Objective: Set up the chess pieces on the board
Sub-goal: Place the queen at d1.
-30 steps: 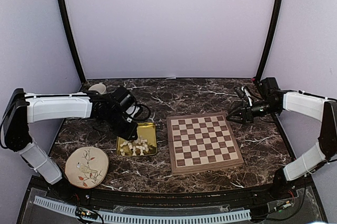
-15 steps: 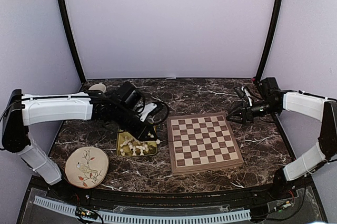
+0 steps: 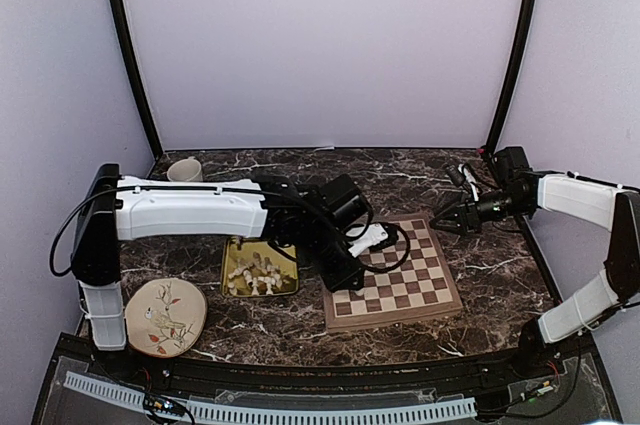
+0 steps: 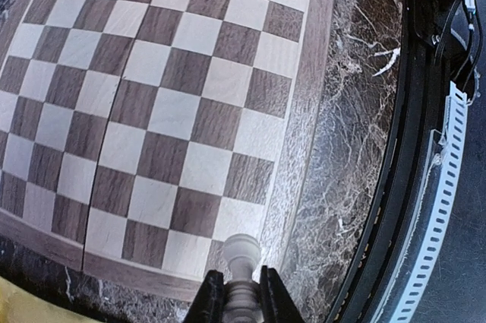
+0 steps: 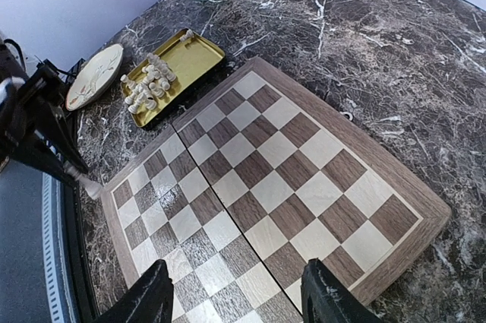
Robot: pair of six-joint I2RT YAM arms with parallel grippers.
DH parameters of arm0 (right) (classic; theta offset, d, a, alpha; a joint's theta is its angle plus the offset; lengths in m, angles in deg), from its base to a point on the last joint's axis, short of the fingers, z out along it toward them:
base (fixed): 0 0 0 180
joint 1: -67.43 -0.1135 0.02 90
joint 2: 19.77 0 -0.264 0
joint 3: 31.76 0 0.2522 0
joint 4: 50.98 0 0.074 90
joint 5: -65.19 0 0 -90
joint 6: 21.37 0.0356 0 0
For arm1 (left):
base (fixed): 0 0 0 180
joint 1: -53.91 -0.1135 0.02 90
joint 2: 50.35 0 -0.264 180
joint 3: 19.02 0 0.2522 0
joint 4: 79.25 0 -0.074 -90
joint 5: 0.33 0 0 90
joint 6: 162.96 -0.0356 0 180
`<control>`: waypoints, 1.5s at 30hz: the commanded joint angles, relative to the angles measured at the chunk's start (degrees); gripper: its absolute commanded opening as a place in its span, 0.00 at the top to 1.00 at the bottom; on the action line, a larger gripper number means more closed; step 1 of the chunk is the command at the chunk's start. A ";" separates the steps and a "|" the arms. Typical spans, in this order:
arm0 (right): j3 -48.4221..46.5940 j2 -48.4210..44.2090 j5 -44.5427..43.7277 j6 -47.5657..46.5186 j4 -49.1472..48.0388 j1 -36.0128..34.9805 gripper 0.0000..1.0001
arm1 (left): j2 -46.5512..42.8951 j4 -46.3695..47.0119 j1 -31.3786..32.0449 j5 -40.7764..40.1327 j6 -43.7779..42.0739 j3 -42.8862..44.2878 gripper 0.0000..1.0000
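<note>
Left hand [image 4: 235,296] swung from tray [image 5: 194,49] to board [image 4: 175,110], pinching a piece [image 4: 241,251]; right hand [image 5: 237,277] wide

No readable text or numbers on board [image 3: 410,283]; elsewhere possibly too blurred.

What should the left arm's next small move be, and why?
Probably lower the left gripper straight down and set its piece on an edge square. The gripper is shut on one cream piece above the outer row of the board. Every visible square is bare, and the remaining pieces lie in the gold tray.
</note>
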 commanded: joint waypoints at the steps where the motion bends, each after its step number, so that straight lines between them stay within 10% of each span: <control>1: -1.46 -1.17 -1.14 0.77 -0.83 -0.12 0.43 | 3.03 -4.19 2.13 -2.06 -3.64 5.84 0.96; 36: -2.01 0.48 -2.07 -0.32 0.52 -0.11 0.42 | 16.76 0.93 4.05 -1.64 -0.09 15.67 0.92; 45: -2.08 0.74 -2.07 -0.61 0.88 -0.10 0.42 | 17.23 0.35 4.16 -1.28 -0.38 16.42 0.68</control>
